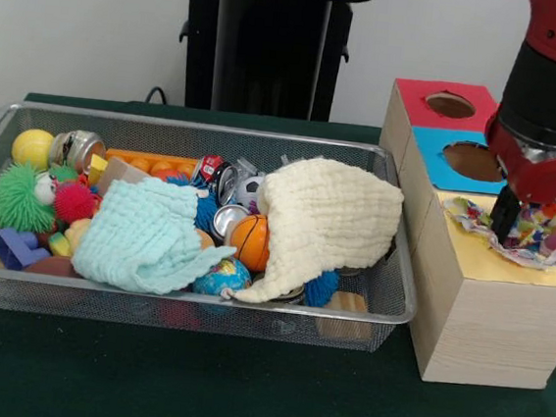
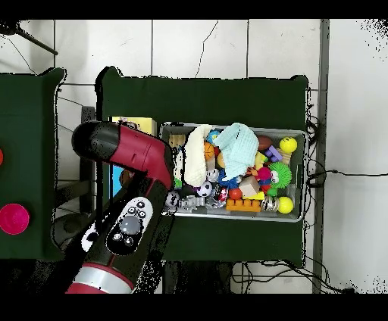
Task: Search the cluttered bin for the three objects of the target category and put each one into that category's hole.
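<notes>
While over the yellow box (image 1: 494,264), gripper (image 1: 504,222) touching patterned cloth (image 1: 542,229) (crumpled), bin (image 1: 388,298) beside.

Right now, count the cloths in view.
3: mint cloth at the bin's front, cream cloth draped beside it, patterned cloth on the yellow box under the gripper. Clutter may hide more.

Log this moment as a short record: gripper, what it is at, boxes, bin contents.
gripper: down on the patterned cloth; open or shut cannot be told
cloth location: lying on the yellow-topped box
other boxes: red-topped and blue-topped, each showing a round hole
bin: wire basket on the green table
cloths in bin: cream cloth, pale blue cloth
other contents: balls, cans, blocks
</notes>
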Robot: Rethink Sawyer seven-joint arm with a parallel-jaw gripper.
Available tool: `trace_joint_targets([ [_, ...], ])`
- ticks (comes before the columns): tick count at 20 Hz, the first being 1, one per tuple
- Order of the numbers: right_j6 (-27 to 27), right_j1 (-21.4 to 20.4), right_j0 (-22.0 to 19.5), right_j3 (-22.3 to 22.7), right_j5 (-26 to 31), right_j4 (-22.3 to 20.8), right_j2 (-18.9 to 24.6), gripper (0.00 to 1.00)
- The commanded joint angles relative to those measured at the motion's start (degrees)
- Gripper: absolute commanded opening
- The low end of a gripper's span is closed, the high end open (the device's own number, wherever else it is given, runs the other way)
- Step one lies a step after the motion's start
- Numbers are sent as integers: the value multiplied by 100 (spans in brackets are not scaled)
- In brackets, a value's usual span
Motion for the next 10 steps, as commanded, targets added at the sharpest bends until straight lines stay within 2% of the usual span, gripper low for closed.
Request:
trace_joint_targets([
  [1, 883, 1218, -288, -212, -1396, 73, 862, 0],
  [4, 1202, 1770, -108, -516, -1714, 64, 552, 0],
  [5, 1529, 2063, 87, -711, -1553, 34, 134, 0],
  [6, 1642, 2212, 152, -769, -1439, 52, 53, 0],
  [7, 1730, 2276, 184, -687, -1608, 174, 149, 0],
  [8, 1969, 2568, 358, -816, -1667, 220, -160, 0],
  [10, 1992, 2804, 397, -752, -2418, 485, 54, 0],
])
